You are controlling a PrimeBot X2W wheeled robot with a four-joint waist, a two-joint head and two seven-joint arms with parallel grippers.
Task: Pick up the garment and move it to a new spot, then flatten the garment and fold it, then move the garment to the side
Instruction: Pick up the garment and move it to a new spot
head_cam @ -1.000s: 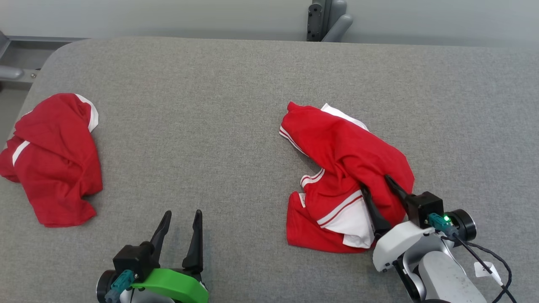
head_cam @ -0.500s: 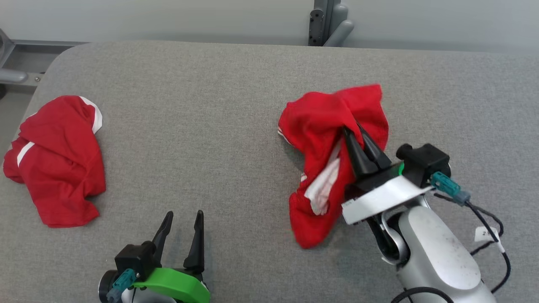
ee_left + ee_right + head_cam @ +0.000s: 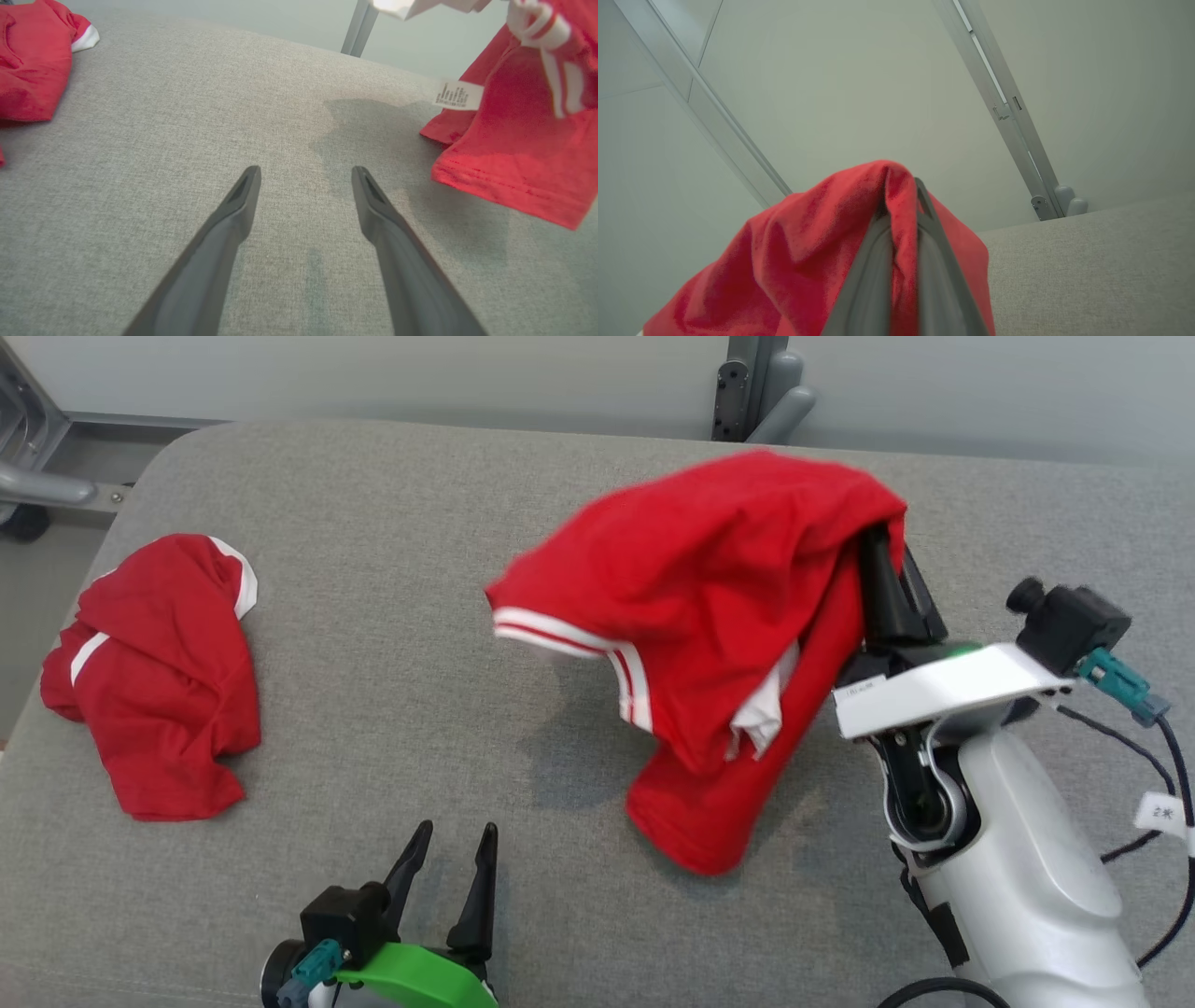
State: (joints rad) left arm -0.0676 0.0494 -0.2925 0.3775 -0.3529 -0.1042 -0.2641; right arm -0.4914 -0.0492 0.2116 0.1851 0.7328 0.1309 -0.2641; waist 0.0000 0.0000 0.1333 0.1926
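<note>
A red garment (image 3: pixel 709 588) with white stripes hangs in the air over the right half of the grey table (image 3: pixel 420 541), its lowest fold near or on the cloth surface. My right gripper (image 3: pixel 887 555) is shut on the garment's top edge, and the red cloth (image 3: pixel 808 261) is pinched between its dark fingers (image 3: pixel 934 270). The garment's hem and white label (image 3: pixel 458 94) show at the right of the left wrist view. At the front left, low over bare table, my left gripper (image 3: pixel 453 845) stands open with nothing between its fingers (image 3: pixel 233 219).
A second red garment (image 3: pixel 159 672) lies crumpled at the table's left edge, also in the left wrist view (image 3: pixel 32 70). A grey metal post (image 3: pixel 761 392) stands behind the far edge. A cable (image 3: pixel 1148 775) trails from my right arm.
My right gripper shut on the garment and lifted it up and away from the table, so the cloth now hangs from it. The head camera has shifted. The left gripper stayed open.
</note>
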